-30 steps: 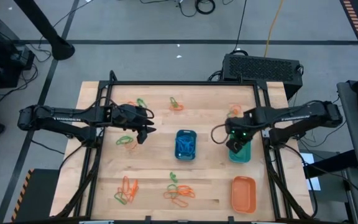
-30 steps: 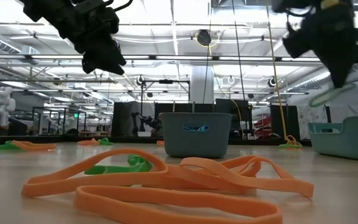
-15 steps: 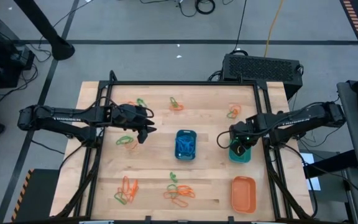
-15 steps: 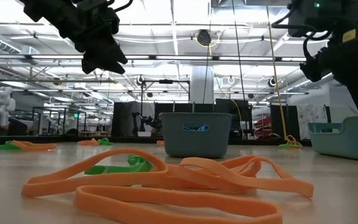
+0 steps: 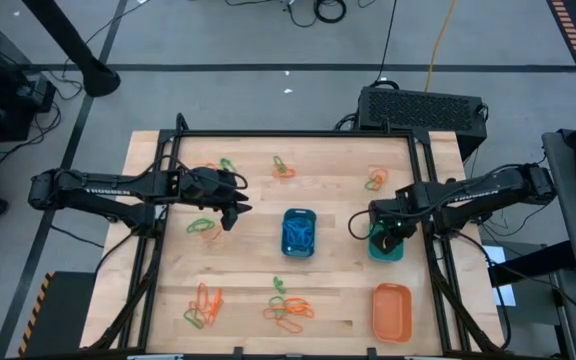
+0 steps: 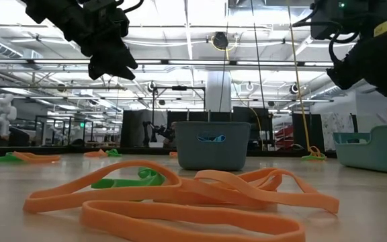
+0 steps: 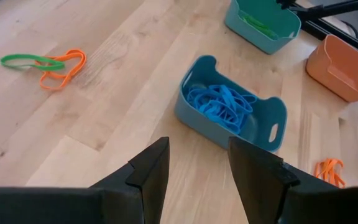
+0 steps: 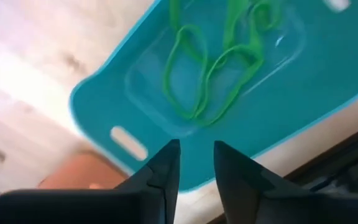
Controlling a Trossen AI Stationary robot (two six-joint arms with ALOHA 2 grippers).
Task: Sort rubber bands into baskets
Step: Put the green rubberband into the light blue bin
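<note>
right gripper [image 8: 194,163]: I see it hanging over the teal-green rounded plastic basket [image 5: 387,247], fingers parted a little, nothing between them.
left gripper [image 5: 230,208]: parked open and empty above the wooden table [image 5: 338,170], left half.
done: thin green elastic rubber bands [image 8: 211,59] lie in the teal basket; blue ones fill the blue plastic tub [image 7: 232,106].
orange plastic tub [image 5: 392,310]: looks empty.
left: loose green/orange clusters [image 5: 286,308] along the near edge, more [image 5: 282,167] at the far side. I'd call it roughly halfway.
</note>
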